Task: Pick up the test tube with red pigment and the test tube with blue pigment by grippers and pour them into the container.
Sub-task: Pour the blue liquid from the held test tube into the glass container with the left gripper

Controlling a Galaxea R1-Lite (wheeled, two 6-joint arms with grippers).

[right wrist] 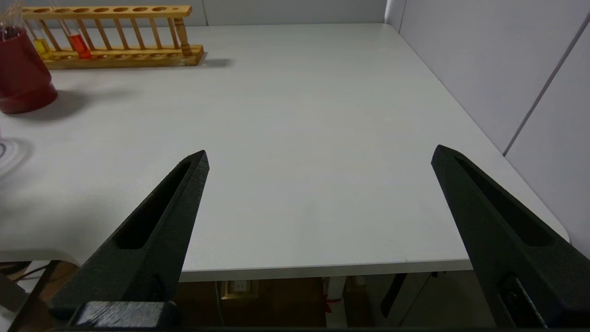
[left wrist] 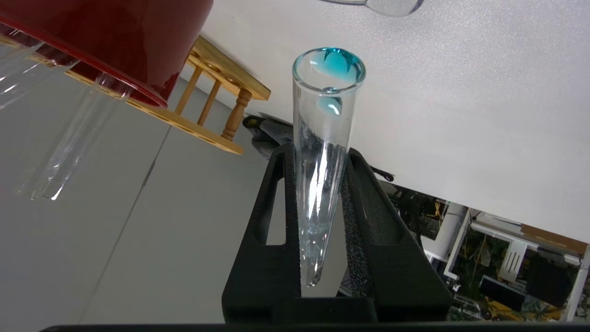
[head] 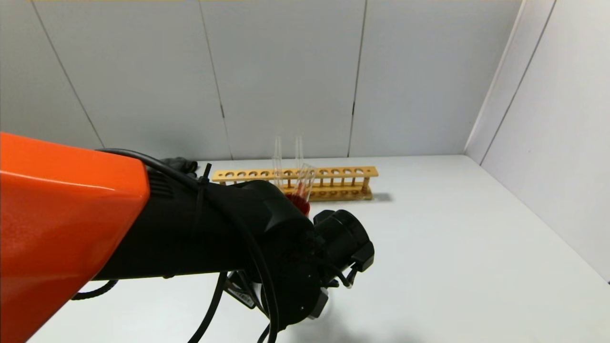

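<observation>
Left wrist view: left hand grips the blue-pigment tube; right hand gapes wide.

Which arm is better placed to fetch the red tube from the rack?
Right: the right gripper is open and empty, while the left gripper is shut on the test tube with blue pigment.

Bright even overhead light, soft shadows by rack & cup, slight glare

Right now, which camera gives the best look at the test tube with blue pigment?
The left wrist view: the test tube with blue pigment fills it, clamped in the left gripper. The head view hides it behind the left arm; the right wrist view misses it.
</observation>
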